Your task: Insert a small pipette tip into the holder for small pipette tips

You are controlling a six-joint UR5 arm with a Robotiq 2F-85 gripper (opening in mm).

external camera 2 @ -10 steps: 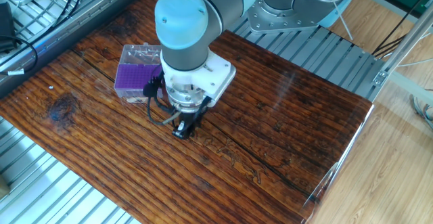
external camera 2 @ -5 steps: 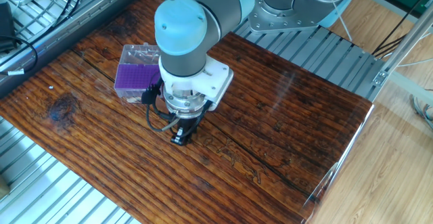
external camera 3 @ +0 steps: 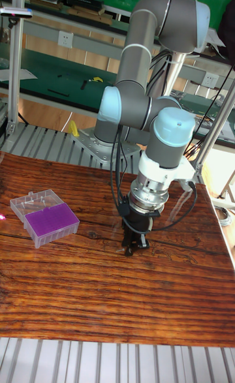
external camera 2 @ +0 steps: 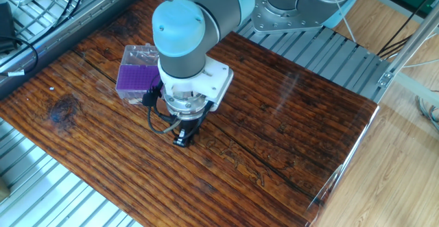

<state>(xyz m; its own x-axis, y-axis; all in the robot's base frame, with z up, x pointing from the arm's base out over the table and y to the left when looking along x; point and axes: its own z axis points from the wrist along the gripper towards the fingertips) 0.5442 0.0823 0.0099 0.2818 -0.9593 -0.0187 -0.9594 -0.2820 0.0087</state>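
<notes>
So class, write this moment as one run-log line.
gripper: low at wooden table, state unclear | holder for small pipette tips: apart, lid open | pipette tip: not discernible at gripper | insertion: not done

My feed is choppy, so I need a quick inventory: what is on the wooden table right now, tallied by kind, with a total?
Holder for small pipette tips, purple grid top with clear lid open: 1
Robot arm with pincer, lowered to the wooden table: 1
Loose pipette tips: a few in the open clear lid; anything at the pincer is too small to tell
Total: more than 2, with the loose tips
</notes>
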